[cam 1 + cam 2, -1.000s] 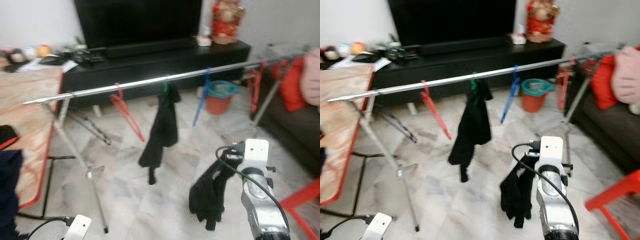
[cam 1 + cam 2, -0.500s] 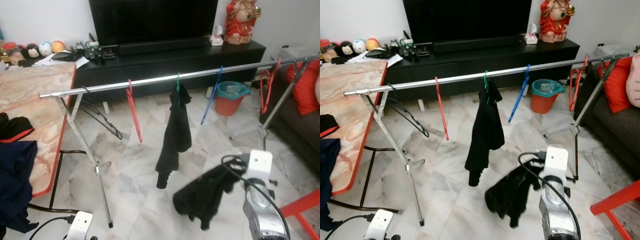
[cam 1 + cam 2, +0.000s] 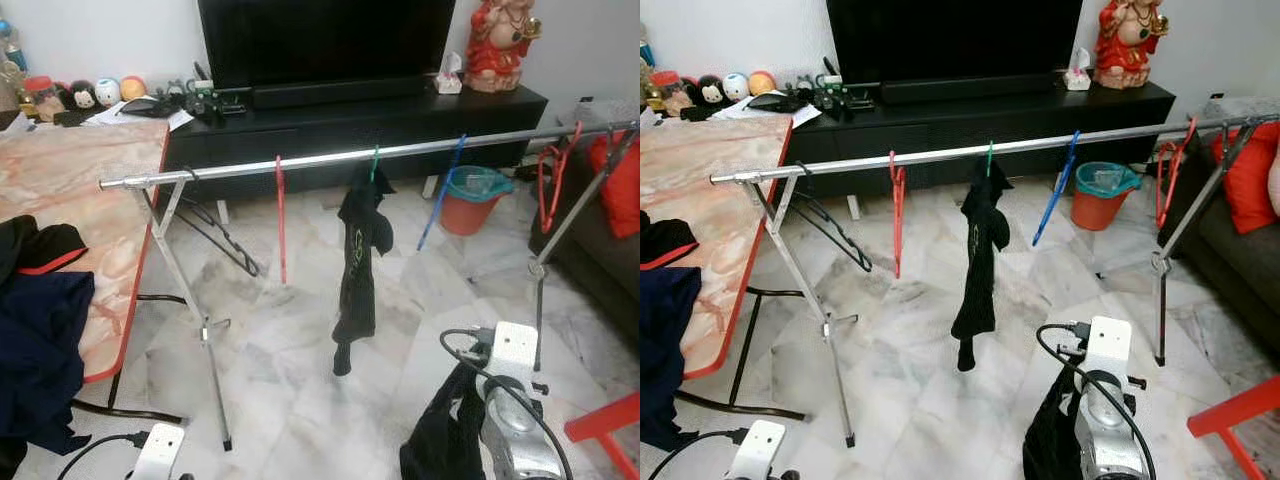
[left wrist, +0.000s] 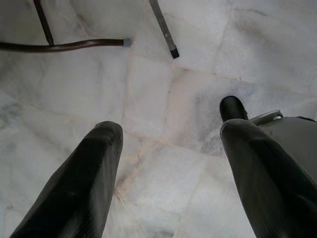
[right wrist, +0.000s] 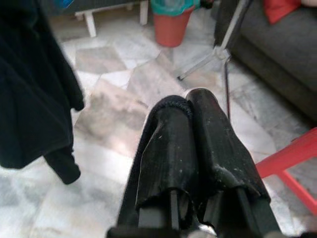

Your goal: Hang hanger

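While the right arm is raised low in front of the robot, its right gripper [image 5: 190,106] has both fingers [image 5: 171,144] clenched on a black garment [image 3: 440,445] that droops toward the marble floor [image 3: 910,380]. Hanging idle, the left gripper [image 4: 168,144] has its 2 fingers spread apart above the tiles. A metal rail [image 3: 940,155] carries a red hanger [image 3: 897,210], a green hanger [image 3: 989,160] with a dark cloth [image 3: 978,270], and a blue hanger [image 3: 1055,200]. An orange bucket [image 3: 1098,195] stands behind.
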Motion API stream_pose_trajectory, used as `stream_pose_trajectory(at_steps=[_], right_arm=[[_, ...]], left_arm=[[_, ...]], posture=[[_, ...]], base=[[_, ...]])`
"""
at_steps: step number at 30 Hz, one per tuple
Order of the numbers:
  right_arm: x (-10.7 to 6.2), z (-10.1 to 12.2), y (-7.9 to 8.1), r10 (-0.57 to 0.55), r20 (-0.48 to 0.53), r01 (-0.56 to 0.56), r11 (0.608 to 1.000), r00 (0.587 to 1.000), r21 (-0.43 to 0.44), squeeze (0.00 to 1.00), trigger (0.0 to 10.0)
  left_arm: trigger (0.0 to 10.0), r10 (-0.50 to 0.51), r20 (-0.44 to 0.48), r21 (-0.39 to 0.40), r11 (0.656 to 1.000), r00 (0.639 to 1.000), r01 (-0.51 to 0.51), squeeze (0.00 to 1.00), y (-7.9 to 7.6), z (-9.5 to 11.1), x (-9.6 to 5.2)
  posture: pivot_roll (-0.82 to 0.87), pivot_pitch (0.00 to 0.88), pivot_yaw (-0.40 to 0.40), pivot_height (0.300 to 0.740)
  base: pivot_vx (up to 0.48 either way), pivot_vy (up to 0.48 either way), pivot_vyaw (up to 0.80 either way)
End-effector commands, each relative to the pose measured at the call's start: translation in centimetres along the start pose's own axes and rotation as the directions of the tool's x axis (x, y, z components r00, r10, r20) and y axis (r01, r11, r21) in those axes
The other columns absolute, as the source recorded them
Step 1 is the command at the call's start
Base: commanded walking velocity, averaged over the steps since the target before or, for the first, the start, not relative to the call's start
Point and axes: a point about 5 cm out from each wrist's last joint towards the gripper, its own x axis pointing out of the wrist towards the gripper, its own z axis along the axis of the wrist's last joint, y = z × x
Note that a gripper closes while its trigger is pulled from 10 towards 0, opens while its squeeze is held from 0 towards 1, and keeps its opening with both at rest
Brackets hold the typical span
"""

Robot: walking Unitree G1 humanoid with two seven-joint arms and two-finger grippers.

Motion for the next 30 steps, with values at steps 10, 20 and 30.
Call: stream_pose_trajectory(at_steps=[10, 20, 30], right_arm=[[1.2, 4.1, 0.1, 0.014, 0.166, -0.009, 0.999, 0.986, -0.032, 0.0, 10.0], [1.5, 5.6, 0.2, 0.026, 0.212, -0.02, 0.999, 0.977, -0.031, 0.0, 10.0], [1.6, 6.3, -0.1, 0.032, 0.233, -0.022, 0.999, 0.972, -0.045, 0.0, 10.0]], left_arm=[[10.0, 0.02, 0.013, -0.029, 0.999, 1.0, -0.02, 0.0, -0.1, 0.1, 0.0], [10.0, 0.108, 0.172, -0.159, 0.984, 0.979, -0.081, 0.0, -0.1, 1.1, -0.2], [10.0, 0.175, 0.594, -0.152, 0.983, 0.786, -0.104, 0.0, 0.8, 11.9, -1.4]], posture=[[-0.1, 0.0, -0.005, 0.74], [-0.09, 0.0, -0.021, 0.74], [-0.1, 0.0, -0.042, 0.74]], base=[[0.0, -0.253, 0.0], [0.0, 0.0, 0.0], [0.0, 0.0, 0.0]])
